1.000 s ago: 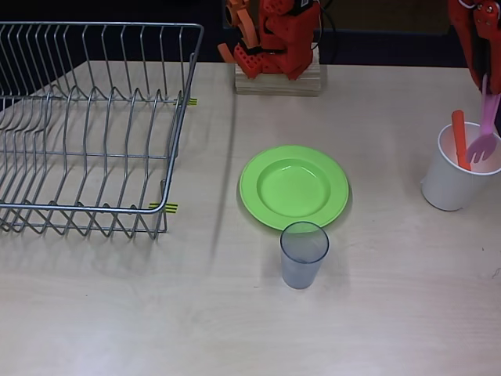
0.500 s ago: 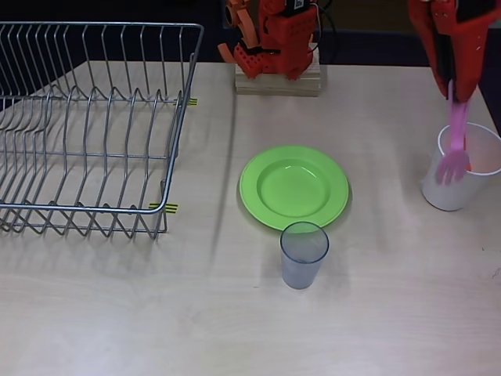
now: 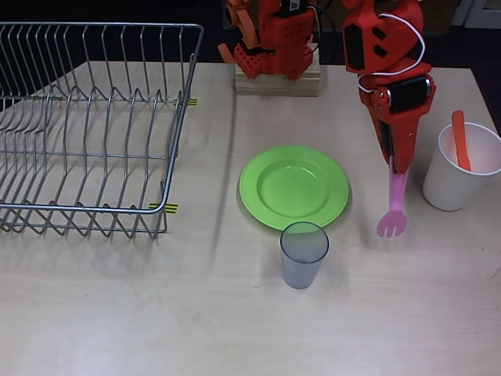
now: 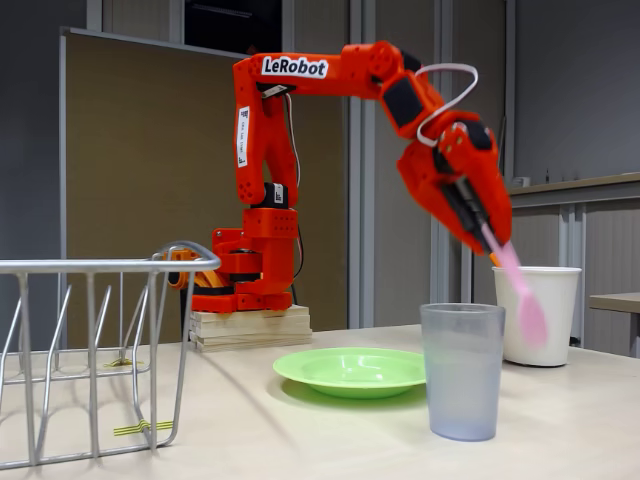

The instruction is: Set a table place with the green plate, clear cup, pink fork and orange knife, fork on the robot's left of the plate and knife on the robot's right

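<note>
The green plate (image 3: 293, 188) (image 4: 352, 370) lies in the middle of the table. Just in front of it stands the clear cup (image 3: 303, 254) (image 4: 461, 371), upright. My gripper (image 3: 398, 166) (image 4: 487, 235) is shut on the handle of the pink fork (image 3: 394, 205) (image 4: 521, 290), which hangs tines-down in the air right of the plate in the overhead view. The orange knife (image 3: 460, 139) stands in the white cup (image 3: 462, 166) (image 4: 534, 315) at the right.
A wire dish rack (image 3: 90, 125) (image 4: 90, 350) fills the left side of the table. The arm's base (image 3: 277, 47) (image 4: 245, 285) sits on a wooden block behind the plate. Bare tabletop lies between the plate and the white cup.
My gripper has lifted the pink fork out of the white cup and carried it left towards the plate. The knife stays in the cup.
</note>
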You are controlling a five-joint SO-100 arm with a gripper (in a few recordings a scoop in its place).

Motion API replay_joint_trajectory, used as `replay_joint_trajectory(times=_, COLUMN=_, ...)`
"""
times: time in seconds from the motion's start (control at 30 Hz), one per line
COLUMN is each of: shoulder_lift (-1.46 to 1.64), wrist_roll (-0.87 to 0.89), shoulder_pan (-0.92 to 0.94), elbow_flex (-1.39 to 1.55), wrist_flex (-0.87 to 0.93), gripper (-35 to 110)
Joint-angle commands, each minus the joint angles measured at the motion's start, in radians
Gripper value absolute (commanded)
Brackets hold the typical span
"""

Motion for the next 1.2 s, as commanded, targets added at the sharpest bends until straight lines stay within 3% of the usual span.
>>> replay_joint_trajectory(times=0.0, shoulder_lift=0.055, wrist_roll=0.041, shoulder_pan=-0.029, elbow_flex=0.066, wrist_flex=-0.080, gripper=0)
replay_joint_trajectory(times=0.3, shoulder_lift=0.054, wrist_roll=0.092, shoulder_pan=-0.060, elbow_flex=0.227, wrist_flex=-0.261, gripper=0)
replay_joint_trajectory(times=0.57, shoulder_lift=0.054, wrist_roll=0.135, shoulder_pan=-0.095, elbow_flex=0.324, wrist_flex=-0.299, gripper=14)
replay_joint_trajectory(times=1.17, shoulder_lift=0.101, wrist_roll=0.198, shoulder_pan=-0.118, elbow_flex=0.446, wrist_flex=-0.356, gripper=14)
